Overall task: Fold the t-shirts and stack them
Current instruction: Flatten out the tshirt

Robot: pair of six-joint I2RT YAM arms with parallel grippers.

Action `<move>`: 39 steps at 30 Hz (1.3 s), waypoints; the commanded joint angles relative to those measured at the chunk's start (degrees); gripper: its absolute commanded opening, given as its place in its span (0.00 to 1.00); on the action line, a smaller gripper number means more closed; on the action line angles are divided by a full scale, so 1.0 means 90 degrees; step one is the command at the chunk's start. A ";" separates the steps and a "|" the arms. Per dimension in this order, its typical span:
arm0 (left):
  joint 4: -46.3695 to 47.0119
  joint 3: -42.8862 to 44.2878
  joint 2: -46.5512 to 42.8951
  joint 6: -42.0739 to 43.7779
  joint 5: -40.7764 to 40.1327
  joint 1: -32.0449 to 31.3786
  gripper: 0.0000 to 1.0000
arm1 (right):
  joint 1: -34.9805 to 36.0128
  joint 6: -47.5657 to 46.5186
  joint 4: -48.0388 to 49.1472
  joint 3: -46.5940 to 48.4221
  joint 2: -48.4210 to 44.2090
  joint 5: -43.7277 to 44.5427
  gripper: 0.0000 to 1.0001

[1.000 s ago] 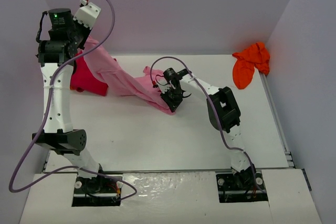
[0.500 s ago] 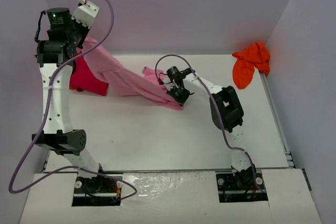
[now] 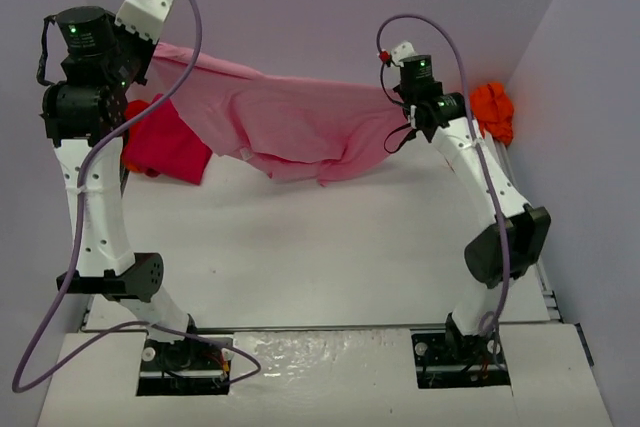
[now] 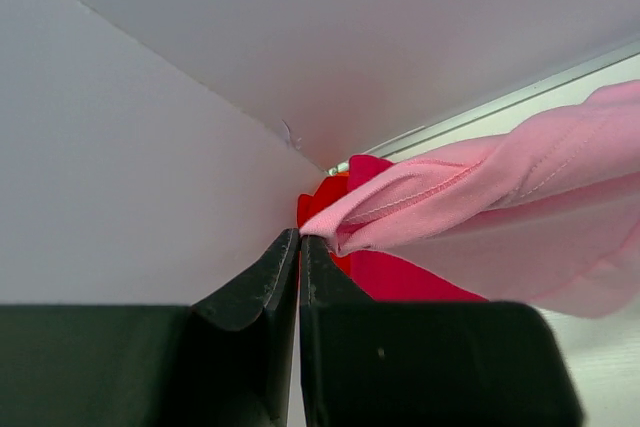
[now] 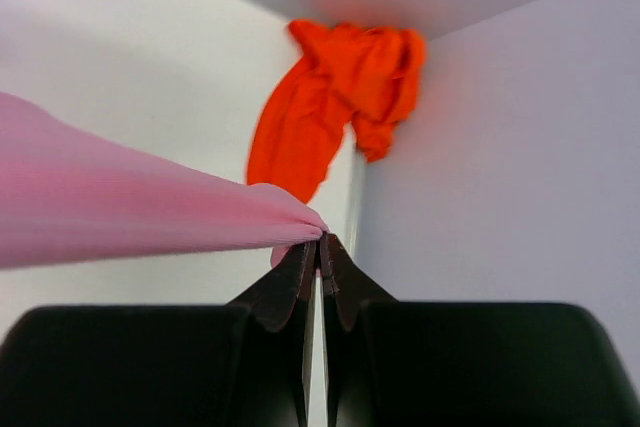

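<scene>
**Clamped on pink cloth**

Grips an edge of the light pink t-shirt [image 5: 120, 212] with the right gripper [image 5: 320, 247], black fingers [image 5: 285, 292] pressed together. Holds the cloth taut to the left, out past the frame edge. Looks beyond the tips onto the orange t-shirt [image 5: 330, 97], bunched in the far corner against the wall [image 5: 510, 147].

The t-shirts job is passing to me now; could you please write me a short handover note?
Left gripper shut on the pink shirt, raised far left.
Right gripper shut on its other end, raised far right; it hangs spread between them over the table.
Magenta shirt folded far left on a red-orange one; orange shirt far right.
Done: two shirts folded and stacked.
Left: lay pink flat, fold, stack all.
</scene>
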 commanded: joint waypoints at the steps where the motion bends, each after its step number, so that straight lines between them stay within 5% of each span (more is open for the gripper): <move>1: 0.0051 0.0275 -0.1086 -0.0247 0.0109 0.0126 0.00 | 0.0018 -0.0758 0.0988 -0.0296 -0.1358 0.1147 0.00; 4: 0.0195 -0.0337 -0.1831 -0.0239 0.0352 0.0126 0.00 | 0.0065 -0.0908 0.1392 -0.0803 -0.2214 0.1110 0.00; 8: -0.0249 -0.0053 -0.2292 -0.0418 0.0513 0.0126 0.00 | 0.0155 -0.0924 0.1943 -0.1268 -0.3543 0.1167 0.00; 16: -0.0741 0.1167 -0.2585 -0.0509 0.0430 0.0126 0.00 | -0.0023 -0.1061 0.1594 -0.1445 -0.4521 0.1078 0.00; 31: -0.1462 0.1821 -0.2930 -0.0374 -0.0020 0.0126 0.00 | -0.0450 -0.0843 0.0931 -0.1325 -0.5132 0.1165 0.00; 39: -0.0944 0.1209 -0.1757 0.0242 -0.0009 0.0126 0.00 | -0.0143 -0.1273 0.1105 -0.1465 -0.4079 0.1262 0.00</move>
